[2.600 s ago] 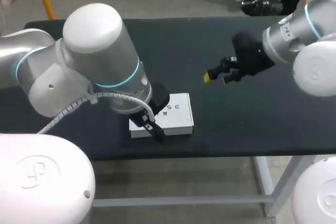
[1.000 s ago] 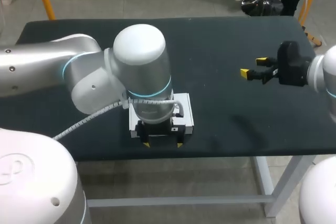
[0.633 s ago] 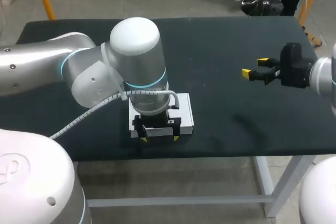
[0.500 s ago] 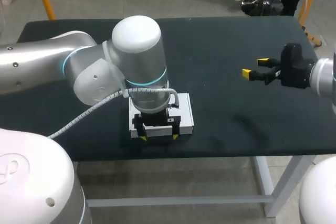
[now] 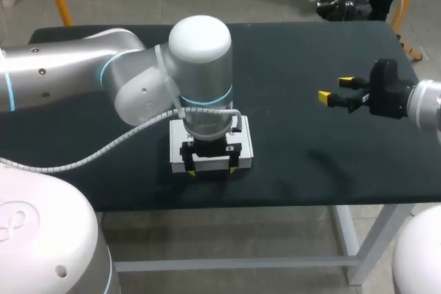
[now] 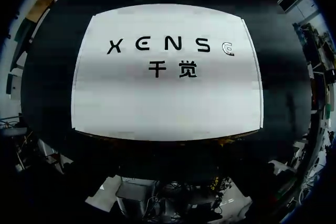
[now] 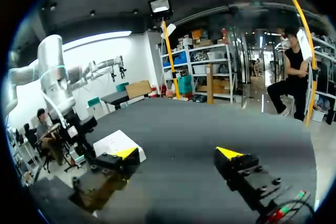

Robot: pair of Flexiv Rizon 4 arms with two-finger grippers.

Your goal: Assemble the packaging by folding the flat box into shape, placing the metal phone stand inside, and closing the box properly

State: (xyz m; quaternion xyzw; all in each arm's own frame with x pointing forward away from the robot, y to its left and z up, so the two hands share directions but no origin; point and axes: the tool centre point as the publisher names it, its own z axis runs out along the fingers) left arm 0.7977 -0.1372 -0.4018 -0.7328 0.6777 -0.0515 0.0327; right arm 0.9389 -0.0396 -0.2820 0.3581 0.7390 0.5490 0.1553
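Observation:
The closed white box (image 5: 243,144) lies near the table's front edge, largely covered by my left arm's wrist. My left gripper (image 5: 211,170) points down over the box's front edge, open, its yellow tips apart and inside the box's width. In the left wrist view the box's printed white top (image 6: 168,98) spreads out under the camera and no fingers show. My right gripper (image 5: 335,89) hangs open above the table's right side, well away from the box. In the right wrist view, the right gripper (image 7: 177,153) is empty, with the box (image 7: 113,141) ahead beside one finger. No phone stand is in view.
The dark table (image 5: 296,149) carries nothing else that I can see. Its front edge runs just in front of the box. My left arm (image 7: 55,85) stands over the box in the right wrist view.
My left gripper has come down over the box's front edge, and the arm's elbow has swung right. The right arm has moved out toward the table's right edge.

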